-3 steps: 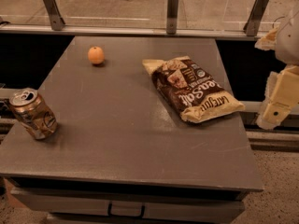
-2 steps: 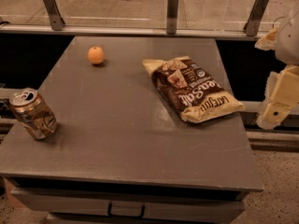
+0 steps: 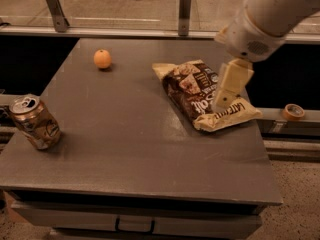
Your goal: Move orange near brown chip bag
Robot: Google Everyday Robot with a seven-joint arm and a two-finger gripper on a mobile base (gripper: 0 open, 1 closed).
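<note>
Orange alone on the far left of the worktop (image 3: 135, 154), gripper (image 3: 224, 93) over the bag, pick not yet begun.

From the left: a dented soda can (image 3: 34, 123) sits tilted by the worktop's left edge. The orange (image 3: 102, 59) rests toward the far side, well apart from the brown chip bag (image 3: 192, 91), which lies flat on the right half. The gripper hangs over the bag's near right end, and a tape roll (image 3: 292, 112) sits off the worktop at far right. The jaws stand fully open, and the orange is not in them. As I judge it, I should carry the gripper left across the bag with height to spare. Then I come straight down over the orange and close gently about its middle, since a round fruit may roll at a glancing touch. I would set it just beside the bag's left edge, not on it.
</note>
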